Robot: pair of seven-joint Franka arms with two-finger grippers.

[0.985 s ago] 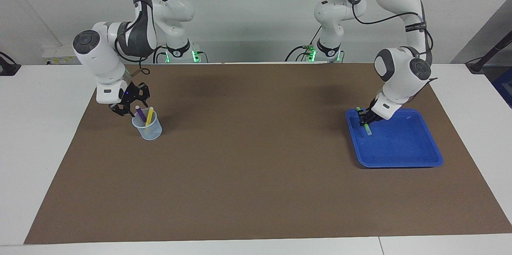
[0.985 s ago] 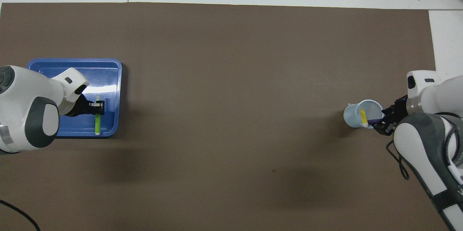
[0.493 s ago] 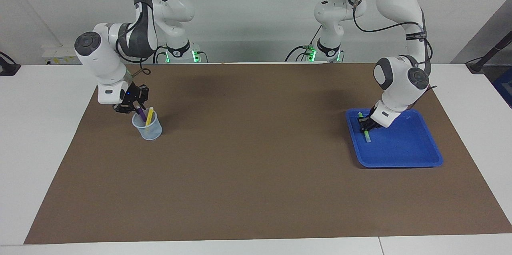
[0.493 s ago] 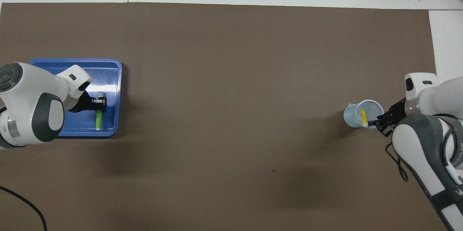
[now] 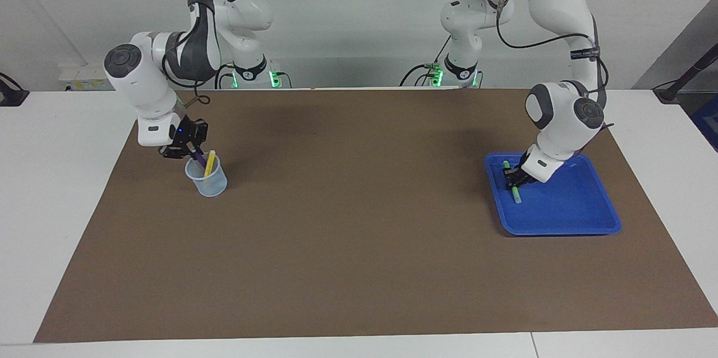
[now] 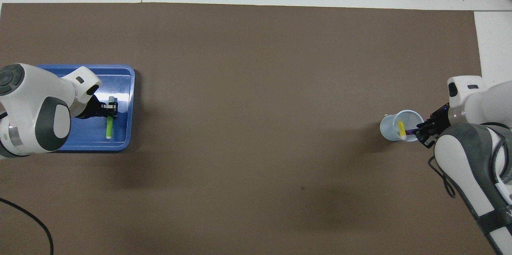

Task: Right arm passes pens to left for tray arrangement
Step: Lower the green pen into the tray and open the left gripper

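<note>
Presently, the left gripper (image 5: 511,178) has its jaws closed on the green pen (image 5: 514,186), gripping it near the upper end; in the facing view this sits at the right of the frame, inside the blue tray (image 5: 566,217); the pen lies low along the tray's rim toward the middle of the frame, its lower end on or just above the tray floor — contact cannot be told. In the overhead view the same gripper (image 6: 110,110) and green pen (image 6: 109,127) appear at the left edge, over the tray (image 6: 120,75).

The right gripper (image 5: 188,150) has its jaws closed on the upper end of the purple pen (image 5: 197,158); this pen still stands tilted in the translucent cup (image 5: 207,181), at the left of the facing view; the yellow pen (image 5: 209,163) leans in the same cup, just beside the purple one, untouched. In the overhead view the right gripper (image 6: 421,130) shows at the right edge, touching the purple pen (image 6: 412,130) at the cup (image 6: 394,127) rim; the yellow pen (image 6: 401,128) lies within the cup mouth.

Both tray and cup rest on the brown mat (image 5: 359,234) — tray at the left arm's end, cup at the right arm's end, well apart.
</note>
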